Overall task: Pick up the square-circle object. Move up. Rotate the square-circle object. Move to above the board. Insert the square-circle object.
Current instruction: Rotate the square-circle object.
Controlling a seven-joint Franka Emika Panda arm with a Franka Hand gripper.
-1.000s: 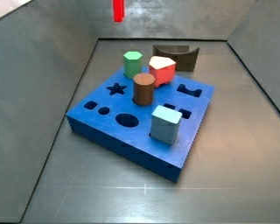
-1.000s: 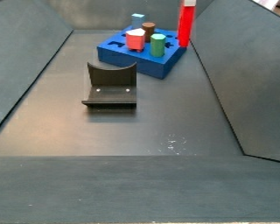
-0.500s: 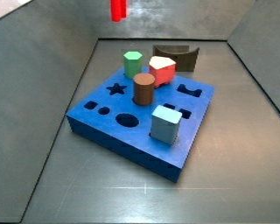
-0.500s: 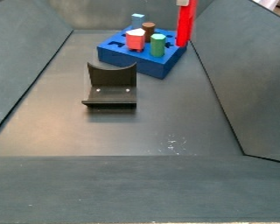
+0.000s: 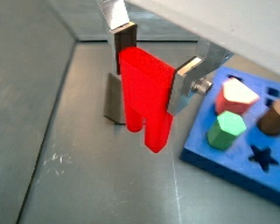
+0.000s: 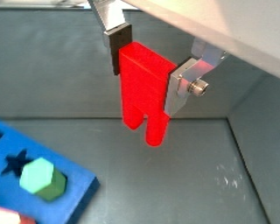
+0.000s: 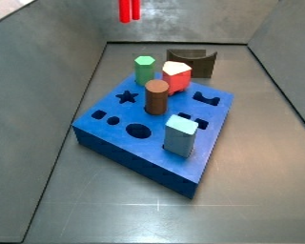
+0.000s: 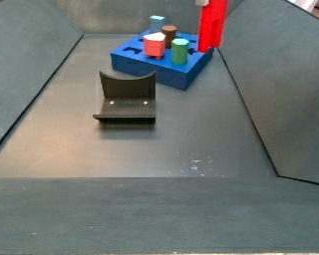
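Note:
The square-circle object is a tall, bright-red block with flat sides and a notched lower end. My gripper is shut on its upper part and holds it upright, high in the air, as the wrist views show. In the side views only the red block shows, at the top edge. The board, a thick blue slab with cut-out holes, lies on the floor below and beside it, and it shows in a wrist view.
On the board stand a green hexagon peg, a squat red block with a white top, a brown cylinder and a light-blue block. The dark fixture stands on the floor beyond the board. Grey walls enclose the floor.
The red block has turned about its upright axis in my gripper and now shows a wider face in both side views. Its place has hardly changed.

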